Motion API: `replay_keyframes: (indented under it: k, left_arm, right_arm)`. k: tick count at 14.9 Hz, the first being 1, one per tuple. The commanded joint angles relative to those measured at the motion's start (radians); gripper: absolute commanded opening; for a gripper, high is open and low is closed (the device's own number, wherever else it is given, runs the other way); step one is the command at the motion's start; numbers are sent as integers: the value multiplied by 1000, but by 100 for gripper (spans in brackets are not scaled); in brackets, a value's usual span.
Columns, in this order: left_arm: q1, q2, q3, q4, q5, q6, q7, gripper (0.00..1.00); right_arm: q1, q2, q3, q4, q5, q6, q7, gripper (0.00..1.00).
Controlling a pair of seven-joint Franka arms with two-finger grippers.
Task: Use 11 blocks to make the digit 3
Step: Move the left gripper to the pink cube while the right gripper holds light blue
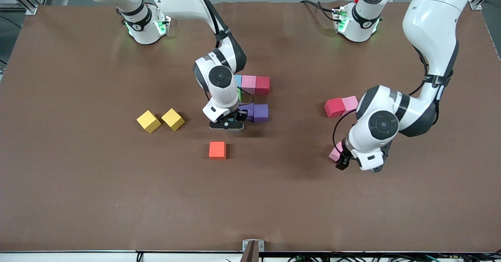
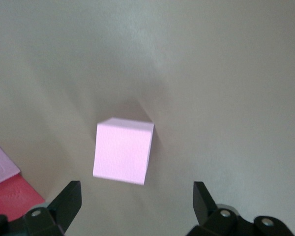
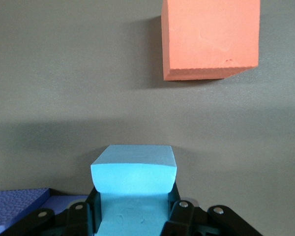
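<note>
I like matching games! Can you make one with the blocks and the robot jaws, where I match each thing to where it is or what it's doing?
Things:
1. light blue block
2. orange block
3. two yellow blocks
4. left gripper

Places or states:
A. alone, nearest the front camera
B. jaws open over a pink block
C. side by side, toward the right arm's end
D. held in the right gripper

Pairs: 1-D, 2-A, 3-C, 4-B

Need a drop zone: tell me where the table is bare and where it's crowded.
Bare: the table nearer the camera than the orange block, and between the purple blocks and the red block. Crowded: around the right gripper holding a light blue block.
</note>
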Motion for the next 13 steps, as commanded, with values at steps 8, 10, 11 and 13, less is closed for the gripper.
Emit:
replay_keyframes:
  k: [8, 10, 11, 13]
  left_arm:
    - [21, 18, -6, 20, 2, 9, 20, 100]
    - [21, 27, -6, 20, 2, 9, 41, 100]
    - [21, 37, -6, 20, 2, 7, 59, 100]
    - [16, 41, -6, 14, 2, 7, 69, 100]
  right_arm:
    - [19, -7, 3, -22, -1, 9, 4, 7]
    - [19, -5, 3, -19, -4, 11, -2, 7]
    - [18, -5, 3, -19, -5, 14, -7, 7]
    - [16, -5, 3, -19, -5, 20, -10, 8]
